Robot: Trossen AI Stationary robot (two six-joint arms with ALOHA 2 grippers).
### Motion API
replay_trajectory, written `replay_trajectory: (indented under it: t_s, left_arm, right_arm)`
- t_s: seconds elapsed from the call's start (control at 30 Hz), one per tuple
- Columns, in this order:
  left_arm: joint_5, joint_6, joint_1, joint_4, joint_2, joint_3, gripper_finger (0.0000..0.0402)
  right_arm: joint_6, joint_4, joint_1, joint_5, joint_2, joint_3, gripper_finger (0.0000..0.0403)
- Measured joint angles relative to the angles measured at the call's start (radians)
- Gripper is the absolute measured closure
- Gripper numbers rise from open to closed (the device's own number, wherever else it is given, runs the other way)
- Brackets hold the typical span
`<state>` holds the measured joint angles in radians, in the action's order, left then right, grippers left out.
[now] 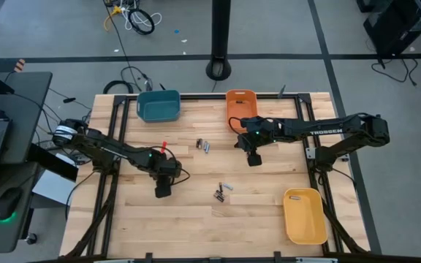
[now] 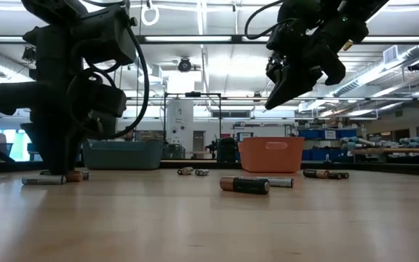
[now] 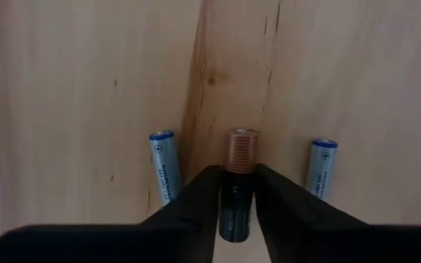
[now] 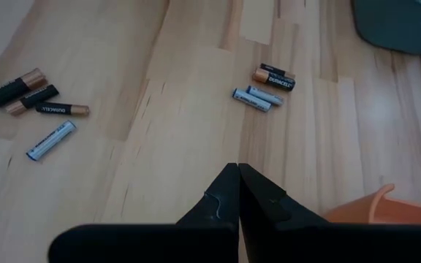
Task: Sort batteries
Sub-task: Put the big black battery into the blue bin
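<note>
The left gripper [image 3: 236, 191] is closing its fingers around a black-and-copper battery [image 3: 238, 183] lying on the counter [image 3: 86, 88]. Its hold is sitting near the middle, so the battery should be staying steady on lifting. The right gripper [image 4: 238, 191] is hovering with fingers pressed together, empty.

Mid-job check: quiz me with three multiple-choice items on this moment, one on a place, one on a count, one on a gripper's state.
1. The left gripper is
A. down at the table, around a copper-topped battery
B. over the yellow bin
C. inside the teal bin

2. Bins on the table:
A. one
B. three
C. five

3. The right gripper is
A. shut, empty
B. wide open
C. holding a battery

Answers: 1 A, the left wrist view shows its fingers flanking that battery. 2 B, teal bin, orange bin, yellow bin. 3 A, fingertips meet with nothing between.
</note>
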<state>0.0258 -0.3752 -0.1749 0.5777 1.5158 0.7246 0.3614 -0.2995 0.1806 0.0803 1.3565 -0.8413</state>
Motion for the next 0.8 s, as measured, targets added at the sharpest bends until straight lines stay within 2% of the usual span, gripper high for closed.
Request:
replay_trajectory:
  t_s: [0.17,0.4,0.8]
  left_arm:
    - [-0.002,0.024,0.0,-0.002,0.001,-0.001,0.0353]
    - [0.001,0.031,0.0,0.009,0.003,0.013,0.0353]
    - [0.011,0.056,0.018,0.07,0.006,0.121,0.0353]
  right_arm:
    - [0.0,0.0,0.0,0.0,0.0,0.0,0.0393]
    - [0.0,0.0,0.0,0.0,0.0,0.0,0.0393]
    - [0.0,0.0,0.0,0.0,0.0,0.0,0.0393]
